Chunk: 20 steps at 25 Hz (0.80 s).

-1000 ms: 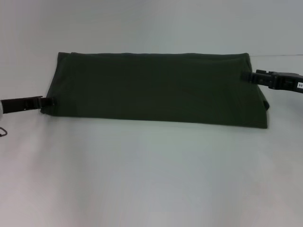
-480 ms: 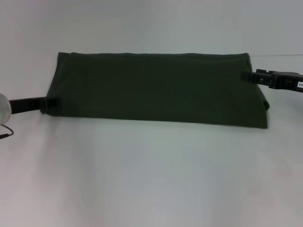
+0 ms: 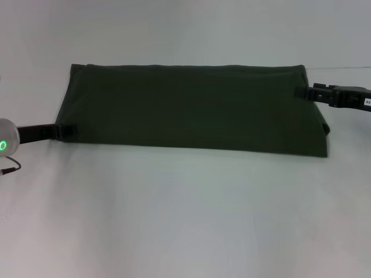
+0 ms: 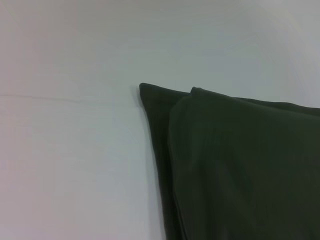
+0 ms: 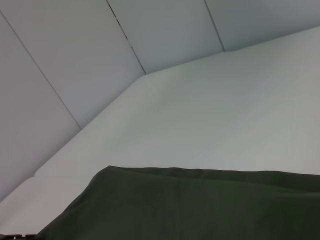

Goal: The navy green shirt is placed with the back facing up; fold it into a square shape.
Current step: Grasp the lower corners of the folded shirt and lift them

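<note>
While the shirt (image 3: 194, 107) lies flat across the far half of the white table (image 3: 185, 214), folded into a long dark band, both arms sit at its two ends. Left pincer (image 3: 68, 131) is right at the shirt's near-left corner, its black tip touching the hem; I can't tell whether it is open or closed on the cloth, the fingers are too dark against the fabric. Compared with a second ago it has slid inward along the near edge, and more of the arm's grey wrist with its green ring light (image 3: 3, 145) now shows at the left border, a thin cable dangling just beneath it.

Over on the other side, the right pincer (image 3: 301, 92) is at the shirt's right edge, near the far corner, tip over the fabric, and it hasn't budged in that second. Again, no telling if it has hold of anything.

Shirt itself looks the same as before: same outline, a small flap poking out on the right edge. From the left wrist you see two stacked layers ending in a corner on the table; from the right wrist, a smooth fold edge with pale wall panels (image 5: 75, 60) behind.
</note>
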Tool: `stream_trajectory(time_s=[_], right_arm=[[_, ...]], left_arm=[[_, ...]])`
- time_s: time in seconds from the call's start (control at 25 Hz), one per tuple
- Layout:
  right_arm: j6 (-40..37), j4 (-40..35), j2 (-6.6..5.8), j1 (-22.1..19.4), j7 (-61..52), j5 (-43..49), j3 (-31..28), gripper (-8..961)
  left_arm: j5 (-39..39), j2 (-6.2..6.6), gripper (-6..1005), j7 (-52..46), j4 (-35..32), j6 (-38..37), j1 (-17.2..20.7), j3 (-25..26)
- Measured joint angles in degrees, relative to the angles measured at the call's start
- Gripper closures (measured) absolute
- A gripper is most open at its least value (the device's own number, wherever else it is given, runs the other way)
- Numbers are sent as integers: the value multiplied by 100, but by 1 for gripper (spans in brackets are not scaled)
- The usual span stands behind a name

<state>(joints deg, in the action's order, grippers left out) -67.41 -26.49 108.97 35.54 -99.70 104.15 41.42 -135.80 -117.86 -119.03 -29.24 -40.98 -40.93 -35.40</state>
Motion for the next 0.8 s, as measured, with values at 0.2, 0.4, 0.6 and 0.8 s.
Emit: stream_trajectory(time_s=[0.2,0.4,0.6,0.8], right_arm=[[4,0,0,6,-3,0,-1,181],[8,0,7,6,-12,0,-2,181],[10,1,15,6,-14,0,-3,182],[9,3,18,6,-15,0,-3,183]], left_arm=[[-6,1,437,-8,3,-74,-26,-2],[-9,9,439,-43,6,-179,-39,-2],[-15,18,440,-45,6,-186,-39,-8],[-17,22,441,-24,6,-180,-38,-11]])
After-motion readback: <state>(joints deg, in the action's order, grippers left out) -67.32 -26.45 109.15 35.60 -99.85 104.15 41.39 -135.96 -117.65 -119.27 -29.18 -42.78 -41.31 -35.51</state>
